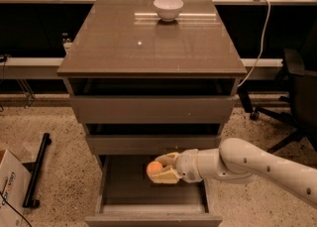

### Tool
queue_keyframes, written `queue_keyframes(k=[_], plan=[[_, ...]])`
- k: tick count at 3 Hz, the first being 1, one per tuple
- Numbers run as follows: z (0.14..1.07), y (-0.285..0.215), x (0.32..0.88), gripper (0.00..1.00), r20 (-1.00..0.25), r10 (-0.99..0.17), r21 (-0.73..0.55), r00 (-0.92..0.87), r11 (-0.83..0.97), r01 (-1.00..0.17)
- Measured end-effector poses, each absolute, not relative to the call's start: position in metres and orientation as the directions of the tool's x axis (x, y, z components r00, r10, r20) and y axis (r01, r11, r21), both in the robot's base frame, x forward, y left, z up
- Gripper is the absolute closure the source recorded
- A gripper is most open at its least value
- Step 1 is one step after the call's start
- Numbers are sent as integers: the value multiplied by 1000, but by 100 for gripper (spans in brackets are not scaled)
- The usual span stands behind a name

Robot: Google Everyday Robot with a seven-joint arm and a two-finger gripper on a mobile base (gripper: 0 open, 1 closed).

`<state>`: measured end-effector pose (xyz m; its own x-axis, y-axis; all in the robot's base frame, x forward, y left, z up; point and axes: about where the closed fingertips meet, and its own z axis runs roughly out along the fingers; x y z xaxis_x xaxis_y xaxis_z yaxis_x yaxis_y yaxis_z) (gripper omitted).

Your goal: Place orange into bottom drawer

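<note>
The orange is gripped between the fingers of the pincer, which are closed on it, over the rear part of the open bottom drawer. A white bowl is seen on the cabinet's worktop.

We count one orange, one white bowl on the worktop, three drawers and one chair. One claw hangs over the open bottom drawer, gripping the orange.
</note>
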<state>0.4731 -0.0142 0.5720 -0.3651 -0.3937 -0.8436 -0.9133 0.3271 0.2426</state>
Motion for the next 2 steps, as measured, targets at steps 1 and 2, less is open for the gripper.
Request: queue_keyframes(k=[1,2], plan=[[537,-10,478,100,-849,-377,248,-369,333,-910],[486,-7,489,100,-860,-353,246,-370,349,-904]])
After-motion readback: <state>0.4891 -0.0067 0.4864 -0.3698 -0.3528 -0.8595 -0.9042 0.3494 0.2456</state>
